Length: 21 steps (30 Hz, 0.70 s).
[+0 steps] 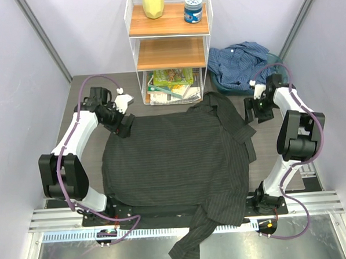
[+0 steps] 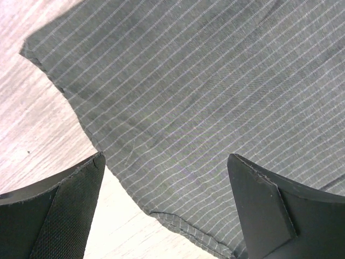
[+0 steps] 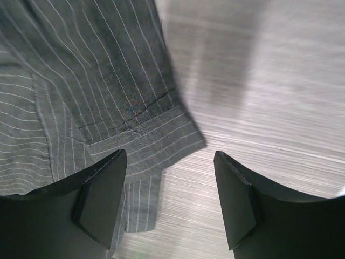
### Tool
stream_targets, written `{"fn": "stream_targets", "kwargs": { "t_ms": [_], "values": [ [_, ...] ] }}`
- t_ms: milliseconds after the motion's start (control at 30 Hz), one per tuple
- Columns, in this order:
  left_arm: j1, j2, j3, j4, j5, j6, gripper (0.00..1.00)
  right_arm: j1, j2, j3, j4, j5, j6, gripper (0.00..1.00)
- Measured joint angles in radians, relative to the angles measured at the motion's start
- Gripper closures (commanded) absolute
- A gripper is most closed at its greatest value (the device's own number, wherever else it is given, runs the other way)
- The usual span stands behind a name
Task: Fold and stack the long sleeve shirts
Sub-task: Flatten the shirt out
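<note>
**Dark shirt spread out, blue shirt heaped at the back**

Top view: the dark shirt (image 1: 174, 158) lies spread across the middle of the surface (image 1: 266, 153), between the two arms. One sleeve (image 1: 190, 244) hangs over the near edge. The blue shirt (image 1: 239, 62) sits crumpled at the far right. A teal rim (image 1: 275, 59) shows beside it, so it seems to lie in a tub, though most of the tub is hidden. Only this view shows the blue shirt and the white rack (image 1: 170, 48) at the back. The rack's top shelf holds a yellow vessel (image 1: 153, 4) and a blue jar (image 1: 193, 9) with a whitish lid. Its middle shelf is bare wood, and books (image 1: 171, 86) lie flat in the bottom. The left fingers (image 1: 125, 127) are at the dark shirt's far left corner. The right fingers (image 1: 248, 109) are near its far right edge. From here I cannot tell how wide either pair stands.

Left wrist view: this one settles it for that side. The left fingers (image 2: 59, 216) are spread wide with nothing between them. Below them lies a hemmed corner of the dark shirt (image 2: 205, 97), its pale stripes plain to see. Pale surface (image 2: 32, 118) shows to the left.

Right wrist view: the right fingers (image 3: 99, 199) are also spread and grip nothing. A stitched edge of the dark shirt (image 3: 81, 81) ends just above the gap between them. Bare surface (image 3: 269, 81) fills the right half of the view, somewhat blurred.
</note>
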Motion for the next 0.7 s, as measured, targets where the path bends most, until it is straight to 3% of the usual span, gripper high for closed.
{"fn": "stream_targets", "kwargs": {
  "t_ms": [267,367,400,467,500,700],
  "values": [
    [0.0,-0.002,-0.002,-0.023,0.006,0.005,0.02,-0.003,0.096,-0.048,0.05,-0.004,0.036,0.3],
    [0.0,-0.006,-0.004,-0.023,0.003,0.009,0.02,-0.007,0.115,-0.056,0.071,-0.007,0.046,0.48],
    [0.0,-0.007,-0.007,-0.023,-0.001,0.012,0.02,-0.008,0.115,-0.058,0.079,-0.012,0.049,0.66],
    [0.0,-0.008,-0.019,-0.024,-0.01,0.028,0.04,-0.008,0.116,-0.063,0.086,-0.025,0.051,0.84],
    [0.002,-0.008,-0.028,-0.026,-0.013,0.037,0.05,-0.008,0.116,-0.065,0.089,-0.031,0.055,0.98],
    [0.008,-0.008,-0.111,-0.048,-0.049,0.131,0.07,-0.02,0.115,-0.058,0.08,-0.078,0.068,0.99]
  ]
}}
